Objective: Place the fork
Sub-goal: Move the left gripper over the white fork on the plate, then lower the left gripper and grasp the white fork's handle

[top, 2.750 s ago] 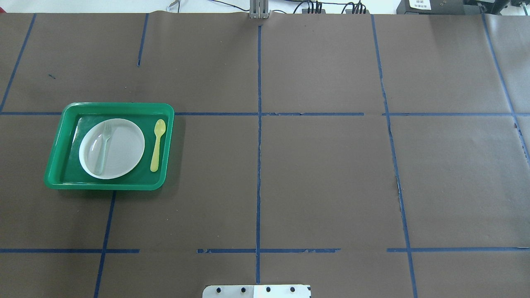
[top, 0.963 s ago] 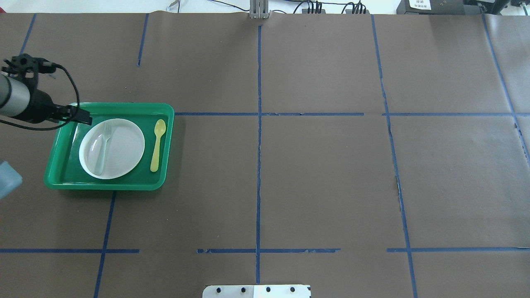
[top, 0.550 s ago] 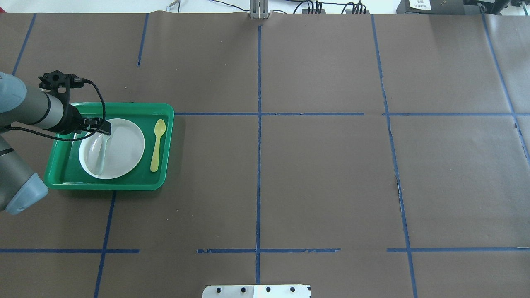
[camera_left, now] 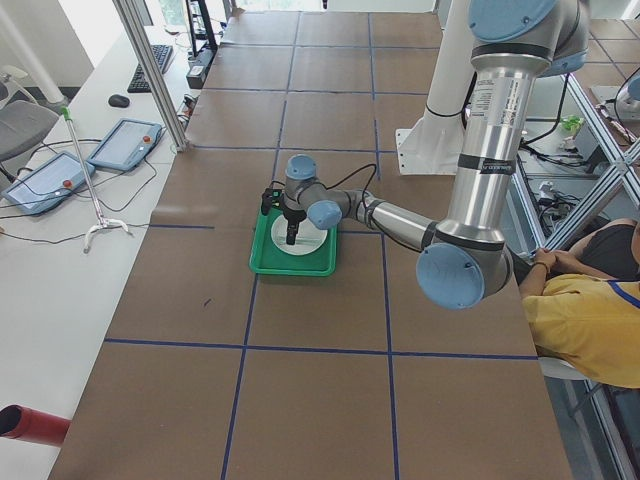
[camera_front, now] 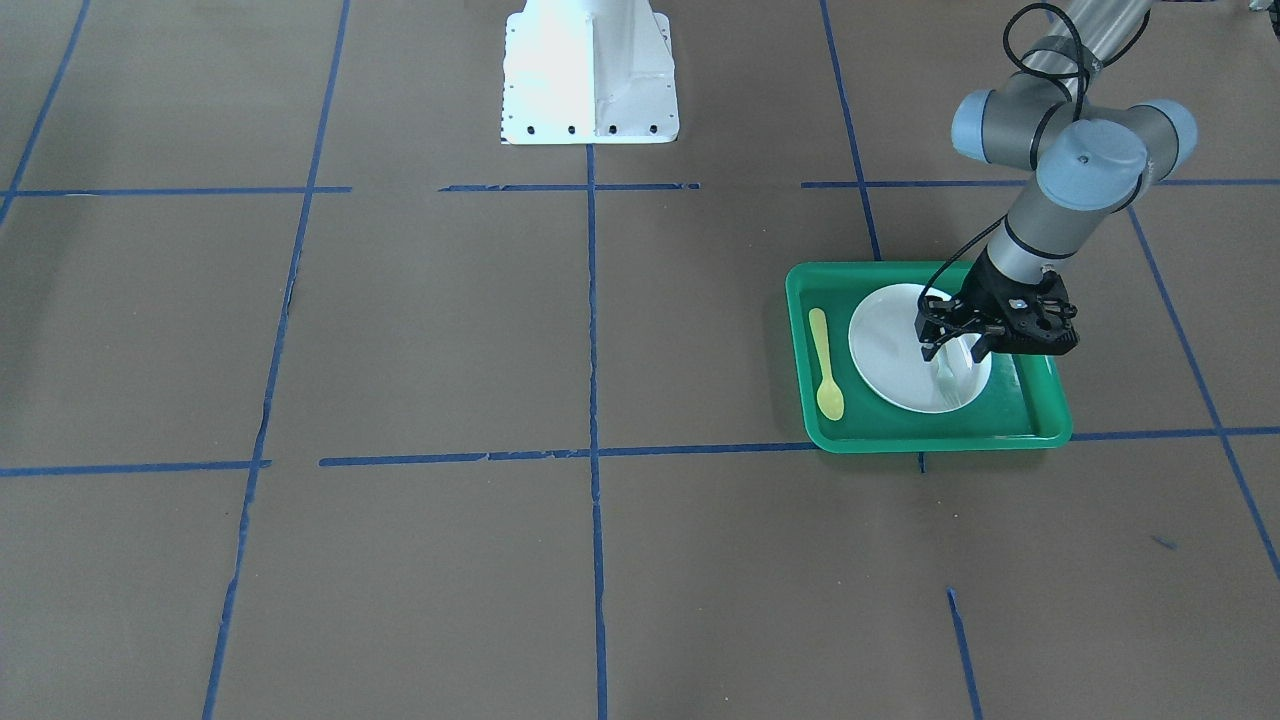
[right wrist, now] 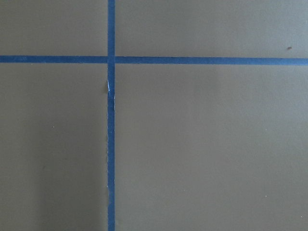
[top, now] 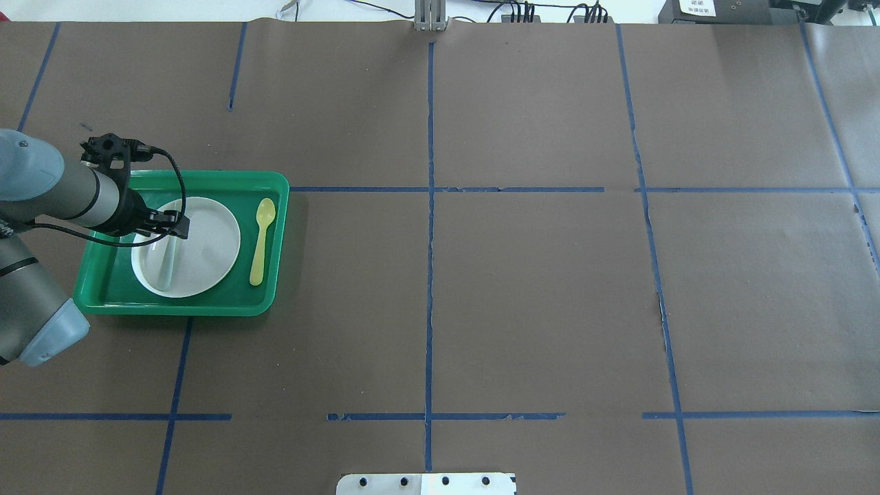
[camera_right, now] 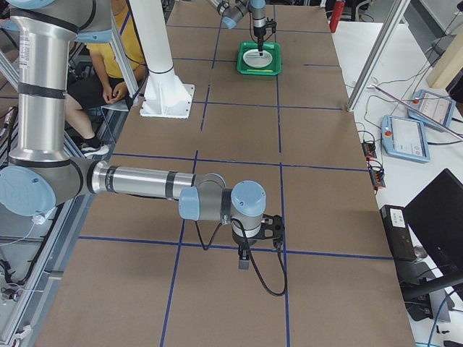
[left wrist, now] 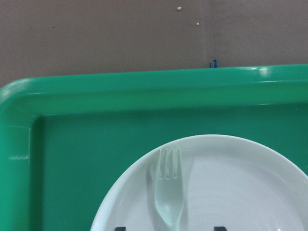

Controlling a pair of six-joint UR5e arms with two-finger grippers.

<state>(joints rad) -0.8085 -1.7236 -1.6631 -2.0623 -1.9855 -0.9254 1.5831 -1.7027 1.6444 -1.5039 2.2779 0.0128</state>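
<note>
Fork (left wrist: pixel 168 195): a small fork of pale, half-clear grey-white plastic, with a smooth surface and short tines. It lies flat on the plate, on the half nearer to the tray's left wall, and its tines point away from the robot toward the far rim of the tray.
Fork handle: in the overhead view only the handle shows, below the tool; the tines are hidden there.
Left tool (camera_front: pixel 953 352): black, pointing down over the head end of the fork. Its two fingers are spread, and the wrist view shows one dark tip on each side of the fork, both apart from it. It grips nothing. Whether the tips touch the plate, I cannot tell.
Plate (top: pixel 210 240): round, white and matt, with a shallow raised border. It sits inside the tray.
Tray (top: pixel 206 178): green glossy plastic, rectangular with rounded corners and a low raised rim.
Spoon (top: pixel 261 240): yellow plastic, flat on the tray floor just beside the plate, on the side away from the fork, with the bowl toward the far rim.
Table (top: pixel 536 289): covered with dull brown paper and divided into squares by blue tape, which is torn in places.
Right tool (camera_right: pixel 246 254): well above the table, well apart from the tray. Whether its fingers are spread or pressed together, I cannot tell.
</note>
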